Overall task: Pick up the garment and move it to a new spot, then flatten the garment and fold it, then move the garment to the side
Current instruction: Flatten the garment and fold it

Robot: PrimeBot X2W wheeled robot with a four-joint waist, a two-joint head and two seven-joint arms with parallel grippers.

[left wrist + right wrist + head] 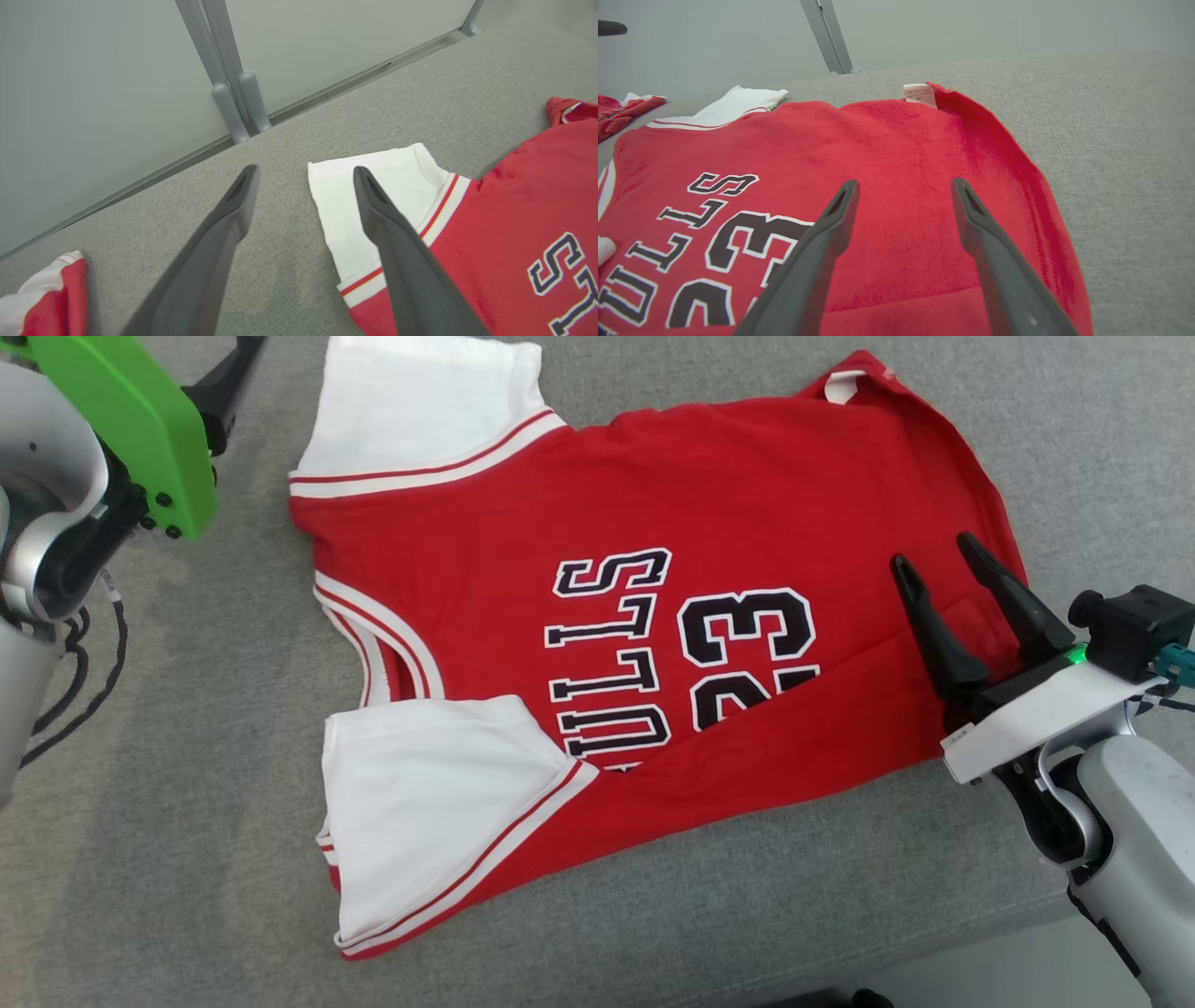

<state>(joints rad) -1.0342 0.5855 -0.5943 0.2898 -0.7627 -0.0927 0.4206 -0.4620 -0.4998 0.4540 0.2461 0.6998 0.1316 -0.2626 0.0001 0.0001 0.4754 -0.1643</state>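
- Cushion (187, 859) – a grey fabric top that carries everything; its front edge shows at the lower right of the head view, and pale wall panels (93, 93) stand along its back edge.
- Jersey (709, 504) – red with white sleeves, lying spread in the middle of the cushion with the collar toward the left side and the hem toward the right. A red flap along its front side lies over the bottom of the "BULLS 23" lettering.
- Right gripper (931, 551) – at the hem end of the jersey, its fingers spread apart over red cloth and holding nothing. Whether the tips touch the cloth cannot be told.
- Left gripper (306, 169) – near the back left of the cushion, its fingers apart and empty, one over bare cushion and one across the back sleeve (373, 182).
- Second garment (51, 289) – red and white, bunched by the cushion's left edge, well apart from the jersey.
- Label (920, 94) – a small white tag standing at the jersey's back hem corner.
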